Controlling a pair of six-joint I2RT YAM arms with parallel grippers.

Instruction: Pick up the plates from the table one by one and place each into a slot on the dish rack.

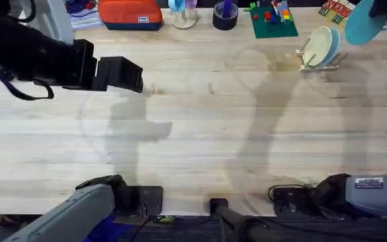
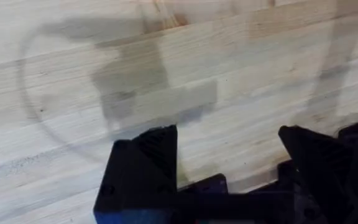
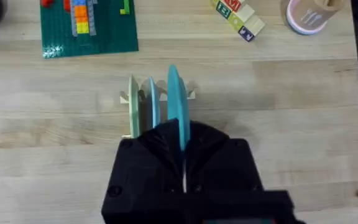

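Observation:
My right gripper [image 1: 376, 15] is shut on a sky-blue plate [image 1: 363, 25], holding it in the air at the far right, just beyond the dish rack [image 1: 314, 62]. In the right wrist view the held plate [image 3: 177, 102] stands on edge between the fingers [image 3: 157, 146], over the rack [image 3: 124, 98] and beside two plates standing in its slots: a pale one [image 3: 133, 106] and a blue one [image 3: 152, 107]. My left gripper [image 1: 130, 74] hovers open over bare table [image 1: 200, 134] at the left, with nothing between its fingers [image 2: 148, 152].
Along the far edge stand a green brick baseplate [image 1: 273, 21], a black pen cup [image 1: 225, 16], an orange pouch [image 1: 130, 13] and letter blocks [image 1: 334, 9]. A pink cup [image 3: 312, 14] stands beyond the rack.

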